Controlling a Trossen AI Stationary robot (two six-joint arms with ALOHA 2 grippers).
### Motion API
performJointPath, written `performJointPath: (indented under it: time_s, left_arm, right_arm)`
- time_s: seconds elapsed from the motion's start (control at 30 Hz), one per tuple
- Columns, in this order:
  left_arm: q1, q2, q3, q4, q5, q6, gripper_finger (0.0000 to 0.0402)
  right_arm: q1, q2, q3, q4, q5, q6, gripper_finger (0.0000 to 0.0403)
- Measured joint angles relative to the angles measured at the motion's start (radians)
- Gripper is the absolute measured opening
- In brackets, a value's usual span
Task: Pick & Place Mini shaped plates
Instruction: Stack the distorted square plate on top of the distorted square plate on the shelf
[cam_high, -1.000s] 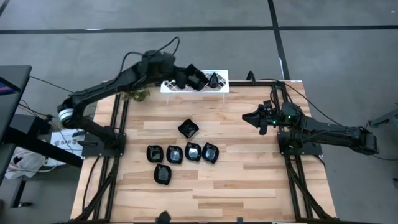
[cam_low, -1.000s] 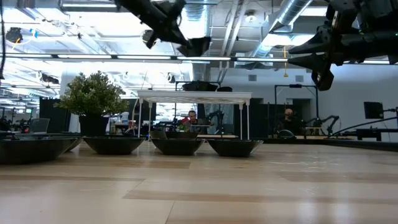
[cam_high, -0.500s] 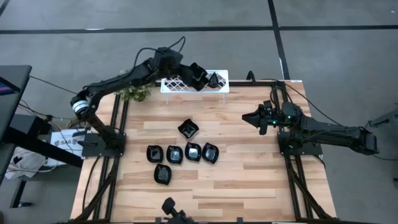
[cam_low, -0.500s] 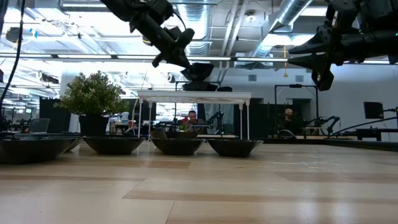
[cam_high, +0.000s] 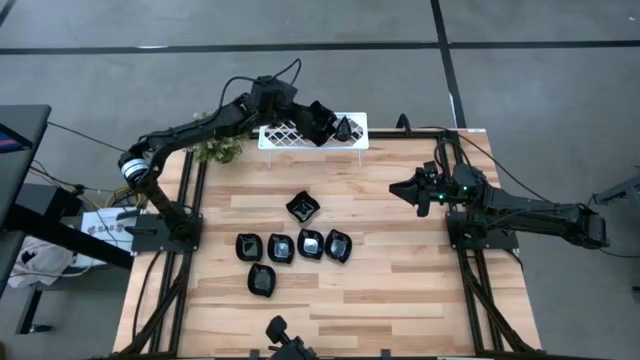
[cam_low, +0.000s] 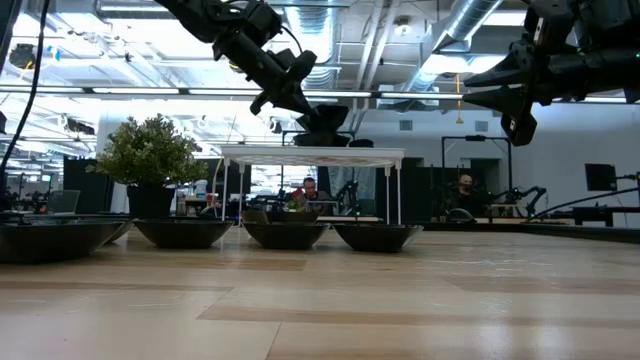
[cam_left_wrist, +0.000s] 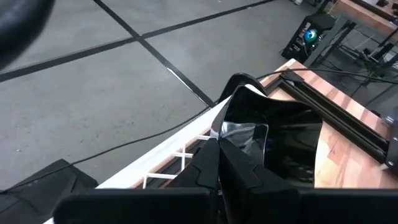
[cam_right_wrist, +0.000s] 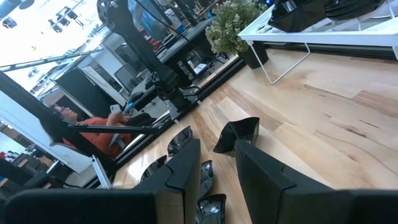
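Note:
My left gripper (cam_high: 308, 118) reaches over the white lattice rack (cam_high: 285, 138) at the table's far edge, shut on a glossy black mini plate (cam_left_wrist: 280, 140). In the low view that plate (cam_low: 326, 122) hangs just above the rack top (cam_low: 310, 152). Another plate (cam_high: 346, 128) sits on the rack's right end. Several more plates lie on the table: one (cam_high: 302, 208) alone and tilted, a row (cam_high: 295, 246) and one (cam_high: 262, 280) nearer. My right gripper (cam_high: 400, 187) waits open, raised over the table's right side. My left gripper pinches the plate's near rim (cam_left_wrist: 233, 134) between its two fingers (cam_left_wrist: 210, 167), slanting down from the table's left. The plate is lifted clear of the table and sticks out past the fingertips, tilted, over the rack. Whether it touches the rack, I cannot tell.
A small green plant (cam_high: 216, 150) stands left of the rack, under my left arm. Black frame rails (cam_high: 470, 270) run along both table sides. A dark device (cam_high: 285, 342) sits at the near edge. Bare wood lies right of the plates.
My left gripper has carried the plate down toward the rack top and a little toward the table's right, staying shut on it. The plate has tipped as it came down. My right arm has kept still.

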Motion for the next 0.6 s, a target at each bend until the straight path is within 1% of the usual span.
performJointPath:
  time_s: [0.23, 0.6]
  left_arm:
    - [-0.006, 0.0, 0.0, -0.002, 0.0, 0.016, 0.0014]
    - [-0.009, 0.0, -0.002, -0.011, -0.003, 0.016, 0.0017]
  right_arm:
    - [0.0, 0.0, 0.0, 0.0, 0.0, 0.0, 0.0098]
    - [0.0, 0.0, 0.0, 0.0, 0.0, 0.0, 0.0098]
